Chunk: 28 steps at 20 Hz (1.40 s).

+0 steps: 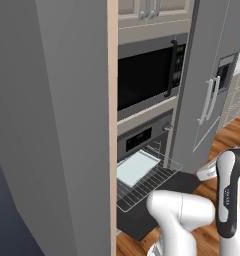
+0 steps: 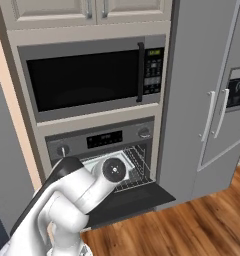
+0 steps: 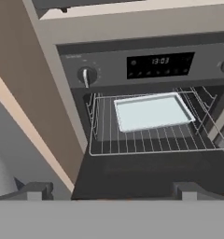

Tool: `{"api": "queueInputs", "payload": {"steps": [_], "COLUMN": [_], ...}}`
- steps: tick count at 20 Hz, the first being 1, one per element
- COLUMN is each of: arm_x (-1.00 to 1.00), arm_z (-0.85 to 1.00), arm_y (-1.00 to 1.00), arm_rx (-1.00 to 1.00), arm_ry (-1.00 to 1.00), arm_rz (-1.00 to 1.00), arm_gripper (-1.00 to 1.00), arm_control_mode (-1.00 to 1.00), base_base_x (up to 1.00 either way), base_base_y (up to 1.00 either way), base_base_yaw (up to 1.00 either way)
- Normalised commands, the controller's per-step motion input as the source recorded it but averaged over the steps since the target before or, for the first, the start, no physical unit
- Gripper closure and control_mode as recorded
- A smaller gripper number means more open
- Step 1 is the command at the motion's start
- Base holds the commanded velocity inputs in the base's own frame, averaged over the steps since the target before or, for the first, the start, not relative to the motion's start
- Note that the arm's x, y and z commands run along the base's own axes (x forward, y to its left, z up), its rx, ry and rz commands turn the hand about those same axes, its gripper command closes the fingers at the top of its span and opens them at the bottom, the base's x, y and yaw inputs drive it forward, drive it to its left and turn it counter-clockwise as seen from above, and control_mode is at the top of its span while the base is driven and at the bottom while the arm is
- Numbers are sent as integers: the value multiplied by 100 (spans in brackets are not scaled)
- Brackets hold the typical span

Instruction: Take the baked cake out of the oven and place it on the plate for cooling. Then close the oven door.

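Currently: oven [image 3: 146, 60] below microwave [image 2: 92, 80], oven door [image 3: 146, 175] dropped flat, wire rack [image 3: 151, 135] pulled out over it. Pale tray [image 3: 151, 112] sitting on rack, toward its back. Pincer [image 3: 111, 190] spread wide, empty, short of door's front edge.

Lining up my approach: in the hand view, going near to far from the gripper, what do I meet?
Gripper, jaws open → lowered oven door → front edge of the pulled-out wire rack → pale baking tray on the rack → oven control panel with display.
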Motion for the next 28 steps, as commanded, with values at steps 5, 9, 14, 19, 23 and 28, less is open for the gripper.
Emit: {"api": "queueInputs", "payload": {"steps": [5, 9, 14, 19, 23, 28], "arm_x": [9, 17, 25, 34, 2, 1], "arm_z": [-17, -31, -22, -23, -37, -39], "arm_y": [12, -2, -1, 16, 32, 10], "arm_rx": [0, 0, 0, -1, -11, -3], "arm_ry": [-7, -4, -1, -4, -7, -1], "arm_rz": [-1, -9, -6, 0, 0, 0], "arm_gripper": [-100, -100, -100, -100, -100, -100], "arm_control_mode": [-100, -100, -100, -100, -100, -100], "base_base_x": [0, 0, 0, 0, 0, 0], "base_base_y": [0, 0, 0, 0, 0, 0], "base_base_yaw": [0, 0, 0, 0, 0, 0]}}
